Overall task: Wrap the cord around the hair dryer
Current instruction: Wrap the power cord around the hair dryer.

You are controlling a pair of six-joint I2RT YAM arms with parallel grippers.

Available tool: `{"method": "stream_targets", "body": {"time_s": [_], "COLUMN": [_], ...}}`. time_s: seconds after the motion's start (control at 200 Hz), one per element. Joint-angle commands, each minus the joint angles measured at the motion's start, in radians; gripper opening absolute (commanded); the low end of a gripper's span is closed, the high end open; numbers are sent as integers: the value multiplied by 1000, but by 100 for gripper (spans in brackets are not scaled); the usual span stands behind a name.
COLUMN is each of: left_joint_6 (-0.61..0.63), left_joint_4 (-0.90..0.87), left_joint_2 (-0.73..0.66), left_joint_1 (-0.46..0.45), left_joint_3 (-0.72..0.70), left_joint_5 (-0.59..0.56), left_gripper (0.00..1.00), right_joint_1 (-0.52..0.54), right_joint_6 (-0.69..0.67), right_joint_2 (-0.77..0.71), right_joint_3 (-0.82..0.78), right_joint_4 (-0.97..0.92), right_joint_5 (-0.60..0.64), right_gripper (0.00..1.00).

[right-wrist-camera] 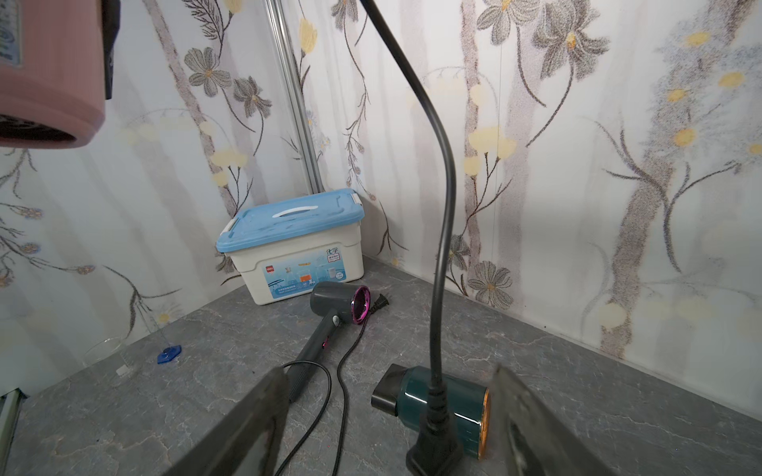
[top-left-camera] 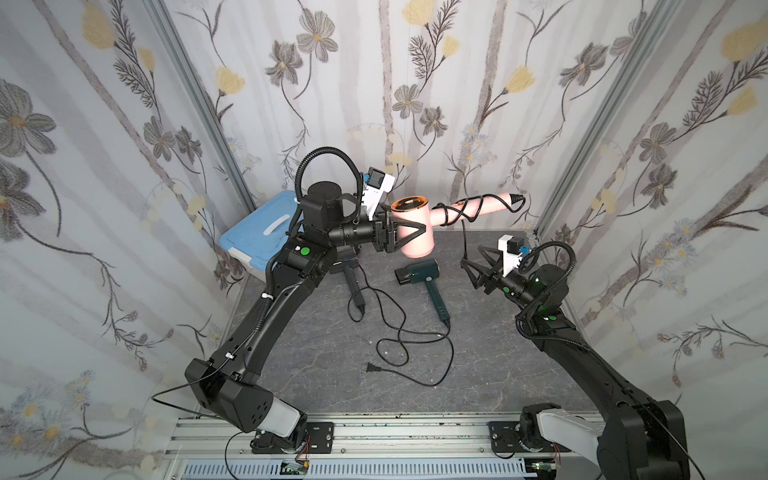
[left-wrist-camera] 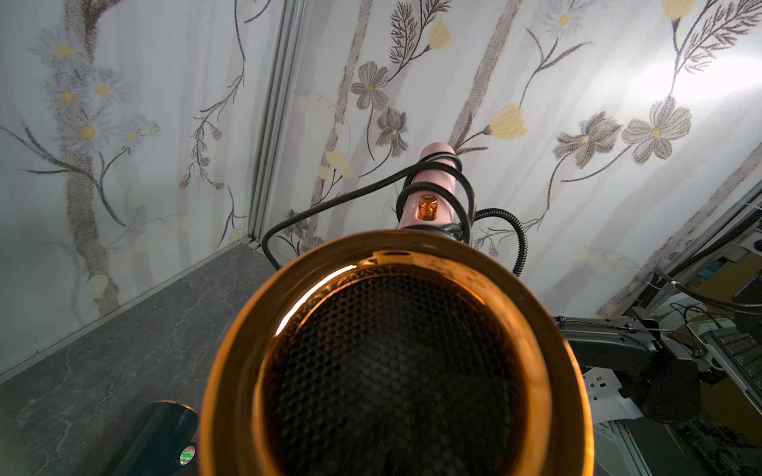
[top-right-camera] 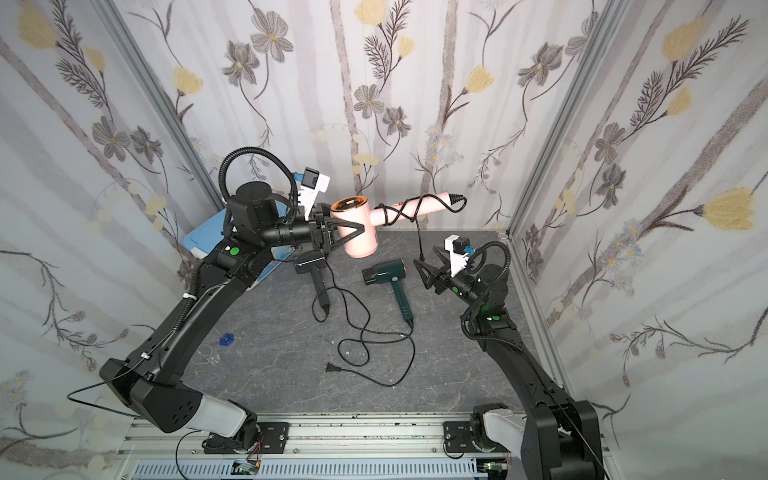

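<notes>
1. Pink hair dryer [top-left-camera: 422, 245] — smooth plastic, with a copper-rimmed barrel and a black mesh grille. It is held in the air over the back of the table [top-left-camera: 324, 374], its barrel clamped in the left gripper [top-left-camera: 409, 232].
2. Cord [top-left-camera: 451, 214]: black and rubbery, coiled in several crossing turns round the handle. The wrapping looks largely done. A short tail hangs free, ending in the plug [right-wrist-camera: 435, 449].
3. Right gripper [top-left-camera: 470, 254]: jaws spread with the plug between them; whether it touches either jaw cannot be told. Probably left to do — winding in or tucking this tail.
4. Surroundings: a green hair dryer [top-left-camera: 419, 272] and a grey hair dryer [right-wrist-camera: 334, 298] lie on the marbled grey table among loose cords [top-left-camera: 399, 332]. A blue-lidded box [right-wrist-camera: 297, 255] stands in the corner.
</notes>
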Motion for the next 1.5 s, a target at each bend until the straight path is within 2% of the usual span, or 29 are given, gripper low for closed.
{"method": "stream_targets", "body": {"time_s": [0.0,0.325,0.385,0.51,0.639,0.739,0.889,1.029,1.104,1.494], "left_joint_6": [-28,-54,-60,-62,-59,-52,-47,-69,-75,-79], "left_joint_4": [116,149,157,161,160,149,149,179,184,189], "left_joint_2": [-6,5,6,6,2,2,5,4,0,-10], "left_joint_1": [-2,-6,-6,-5,-7,-6,-5,-4,-4,-5], "left_joint_3": [2,3,3,7,3,2,-4,-13,-14,-17], "left_joint_5": [25,28,28,26,21,17,10,17,19,23], "left_gripper": [0,0,0,0,0,0,0,0,0,0], "right_joint_1": [4,34,43,62,68,71,75,75,75,88], "right_joint_6": [33,26,27,31,66,67,49,38,37,32], "right_joint_2": [44,163,185,228,223,200,176,172,173,203], "right_joint_3": [49,153,165,166,105,84,81,79,81,131], "right_joint_4": [98,75,69,53,111,114,73,50,46,17], "right_joint_5": [-24,-44,-49,-58,-28,-21,-25,-45,-59,-110], "right_gripper": [74,69,66,50,15,4,5,23,16,19]}}
